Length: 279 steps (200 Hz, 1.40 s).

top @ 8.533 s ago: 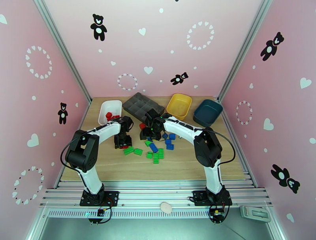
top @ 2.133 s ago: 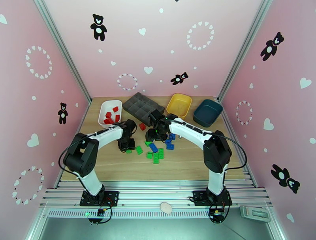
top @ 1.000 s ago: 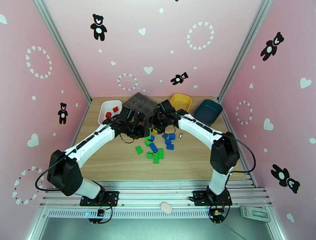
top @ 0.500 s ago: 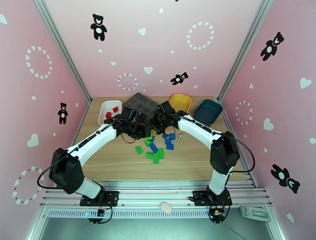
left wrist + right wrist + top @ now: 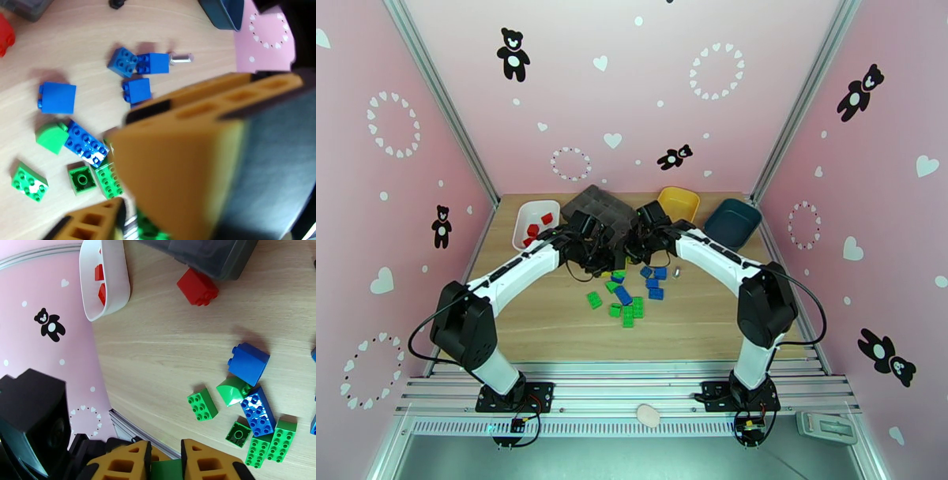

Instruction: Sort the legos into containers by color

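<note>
Legos [image 5: 622, 295]: red, green and blue bricks. The loose ones lie in a mixed cluster near the middle of the desk [image 5: 553, 324], on the near side of the grey tray [image 5: 592, 201].
Red bricks [image 5: 547, 219]: several lie in the white bin [image 5: 529, 211] at the far left. One more red brick [image 5: 197, 286] sits on the desk just beside the tray's wall.
Green and blue bricks: they are scattered together, some touching. A blue block [image 5: 249, 363] lies beside a curved green piece [image 5: 231, 392].
Metal pin [image 5: 179, 59]: on the desk, beside a blue brick.
Yellow bin [image 5: 681, 201]: at the far side, right of the tray and partly behind the right arm.
Teal bin [image 5: 733, 223]: just right of the yellow bin.
Right jaws: clenched on a green brick [image 5: 166, 471], which is held between the orange fingers [image 5: 118, 461] above the desk.
Left jaws: the fingers [image 5: 177, 158] stand apart in a blurred view with a bit of green in the gap. I cannot tell whether they grasp it.
Arms: both reach inward, with their tips close together over the far edge of the cluster.
</note>
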Each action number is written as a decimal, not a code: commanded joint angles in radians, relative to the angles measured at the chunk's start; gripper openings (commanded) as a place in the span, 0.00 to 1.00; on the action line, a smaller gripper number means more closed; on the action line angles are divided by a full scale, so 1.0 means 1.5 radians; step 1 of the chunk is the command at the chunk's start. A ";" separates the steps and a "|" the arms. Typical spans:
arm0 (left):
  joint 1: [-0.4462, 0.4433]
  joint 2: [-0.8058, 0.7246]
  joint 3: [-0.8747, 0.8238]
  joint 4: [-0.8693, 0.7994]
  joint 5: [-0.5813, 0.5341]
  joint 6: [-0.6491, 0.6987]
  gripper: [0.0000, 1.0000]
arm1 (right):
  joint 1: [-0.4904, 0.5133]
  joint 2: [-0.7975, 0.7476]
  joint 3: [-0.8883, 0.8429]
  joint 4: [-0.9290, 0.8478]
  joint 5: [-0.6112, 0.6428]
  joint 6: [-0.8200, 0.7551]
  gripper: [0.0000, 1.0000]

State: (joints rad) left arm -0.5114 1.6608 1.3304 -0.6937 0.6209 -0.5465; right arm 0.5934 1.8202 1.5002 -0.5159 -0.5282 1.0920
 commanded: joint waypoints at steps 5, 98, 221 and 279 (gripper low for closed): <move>0.013 0.011 0.042 0.047 -0.033 -0.015 0.64 | -0.005 -0.001 0.022 -0.052 -0.043 -0.019 0.19; 0.072 0.022 0.133 -0.186 -0.274 0.019 0.66 | -0.212 0.081 0.159 -0.161 0.000 -0.146 0.20; 0.071 0.020 0.004 -0.172 -0.301 -0.033 0.66 | -0.260 0.224 0.330 -0.017 0.281 -0.095 0.23; 0.071 0.023 -0.010 -0.193 -0.316 -0.032 0.67 | -0.261 0.323 0.466 -0.070 0.286 -0.112 0.48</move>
State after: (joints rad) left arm -0.4019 1.6867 1.3304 -0.9443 0.1814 -0.5888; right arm 0.2016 2.2524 2.1265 -0.5774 -0.1192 0.9413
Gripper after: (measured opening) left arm 0.665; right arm 0.411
